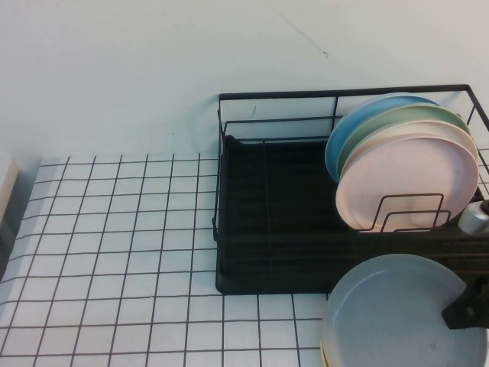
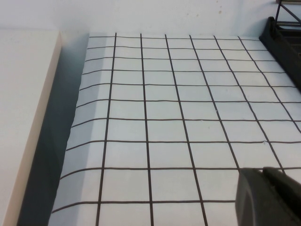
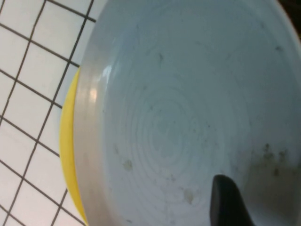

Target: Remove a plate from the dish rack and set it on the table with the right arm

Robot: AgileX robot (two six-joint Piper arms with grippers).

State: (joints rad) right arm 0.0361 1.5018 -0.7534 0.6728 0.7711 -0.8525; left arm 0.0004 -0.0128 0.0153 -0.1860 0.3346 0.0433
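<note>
My right gripper point(image 1: 464, 308) is at the near right edge of the high view, clamped on the right rim of the grey plate point(image 1: 393, 313). In the right wrist view one black finger point(image 3: 229, 201) lies over the plate's inner face; the other finger is hidden, presumably under the rim.

The plate is out of the rack point(image 1: 267, 229), just in front of it, over the table point(image 1: 114, 252). A yellow plate point(image 3: 68, 146) peeks out directly below it, so I judge there's already one lying there.

Risks from here:
- Grip is on one edge only, so the plate can pivot or slip if I move fast.
- If I let go now it lands on the yellow plate, not the table, and could slide off.
- I can't tell whether it's touching the yellow one yet.

Pink plate point(image 1: 409, 180) and the others stand in the rack, well clear.

Left gripper point(image 2: 270, 197) is parked low over bare table on the left; can't tell its state.
</note>
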